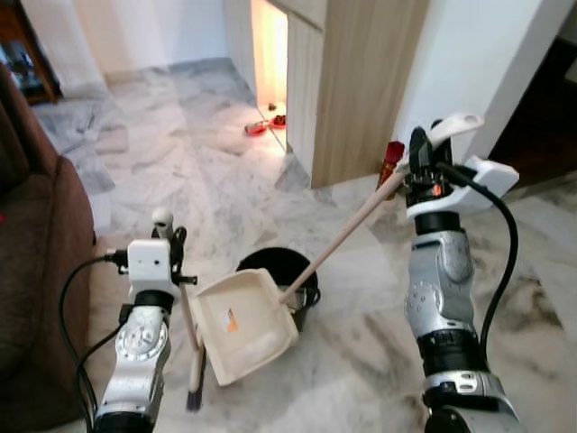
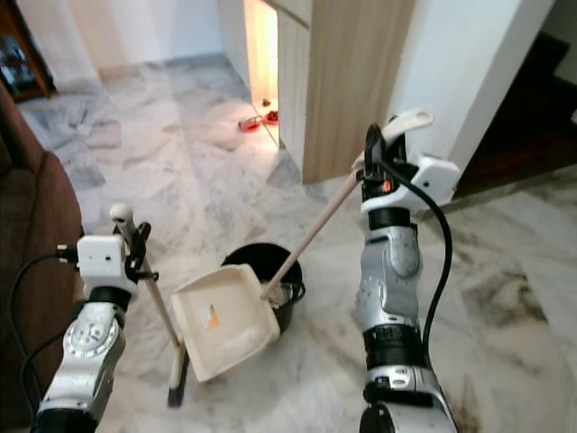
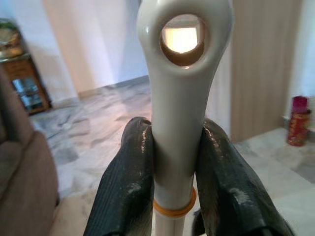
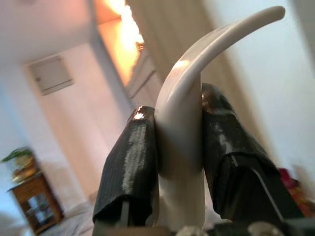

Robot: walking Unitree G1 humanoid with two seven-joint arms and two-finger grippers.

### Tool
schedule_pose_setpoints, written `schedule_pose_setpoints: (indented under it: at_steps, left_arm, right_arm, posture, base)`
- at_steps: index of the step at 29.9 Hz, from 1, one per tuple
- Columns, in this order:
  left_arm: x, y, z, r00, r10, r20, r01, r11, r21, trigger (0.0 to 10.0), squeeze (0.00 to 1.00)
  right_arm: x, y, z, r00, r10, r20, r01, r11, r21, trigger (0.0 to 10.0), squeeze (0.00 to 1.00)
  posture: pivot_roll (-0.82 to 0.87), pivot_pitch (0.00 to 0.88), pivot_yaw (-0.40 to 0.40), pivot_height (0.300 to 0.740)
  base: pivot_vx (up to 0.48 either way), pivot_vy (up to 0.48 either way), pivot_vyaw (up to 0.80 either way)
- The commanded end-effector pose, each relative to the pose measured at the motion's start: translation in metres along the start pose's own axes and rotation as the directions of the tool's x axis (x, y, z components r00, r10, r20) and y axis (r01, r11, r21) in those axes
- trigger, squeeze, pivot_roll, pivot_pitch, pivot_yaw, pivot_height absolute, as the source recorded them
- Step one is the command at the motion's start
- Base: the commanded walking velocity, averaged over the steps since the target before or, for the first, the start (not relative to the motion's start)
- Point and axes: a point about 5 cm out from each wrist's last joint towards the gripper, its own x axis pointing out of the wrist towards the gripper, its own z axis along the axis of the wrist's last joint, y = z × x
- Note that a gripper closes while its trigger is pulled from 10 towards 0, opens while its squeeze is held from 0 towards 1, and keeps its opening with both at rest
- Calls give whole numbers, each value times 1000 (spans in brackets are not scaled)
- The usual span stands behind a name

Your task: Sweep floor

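My left gripper (image 1: 173, 242) is shut on the white top of a broom handle (image 3: 179, 98); the thin handle runs down to the dark broom head (image 1: 195, 392) on the marble floor. My right gripper (image 1: 422, 152) is shut on the curved white grip (image 4: 197, 93) of a long wooden dustpan handle (image 1: 343, 239). The cream dustpan (image 1: 242, 327) hangs tilted over a black bin (image 1: 270, 266), its mouth turned up toward me, with a small orange mark and pale dust inside.
A brown sofa (image 1: 36, 271) stands close on the left. A wooden cabinet (image 1: 356, 81) and white wall rise ahead, with a red can (image 1: 392, 161) at the cabinet's foot. Small red items (image 1: 257, 127) lie near a lit cabinet niche. Marble floor stretches beyond the bin.
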Motion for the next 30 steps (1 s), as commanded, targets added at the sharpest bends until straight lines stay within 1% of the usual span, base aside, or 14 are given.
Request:
schedule_pose_setpoints:
  at_steps: [1,7,14,24,30]
  left_arm:
    - [3,3,11,998,4,58,-4,1000,9,10000,0]
    - [3,2,11,998,-5,59,4,1000,11,10000,0]
    - [4,-1,10,999,-17,49,16,1000,14,10000,0]
    - [3,0,9,999,-12,43,11,1000,21,10000,0]
    - [4,0,9,999,-9,43,8,1000,23,10000,0]
  right_arm:
    - [7,9,13,996,23,89,-25,1000,12,10000,0]
    - [7,5,17,994,17,108,-15,1000,-12,10000,0]
    - [9,7,19,992,25,122,-24,1000,-6,10000,0]
    - [10,11,19,990,45,137,-47,999,13,10000,0]
    - [11,13,19,989,65,132,-64,998,-10,10000,0]
  posture:
    - [22,0,33,740]
    - [23,0,33,740]
    - [20,0,35,740]
    - [27,0,31,740]
    - [24,0,34,740]
  base:
    - [0,0,0]
    - [0,0,0]
    - [0,0,0]
    - [272,0,0]
    - [301,0,0]
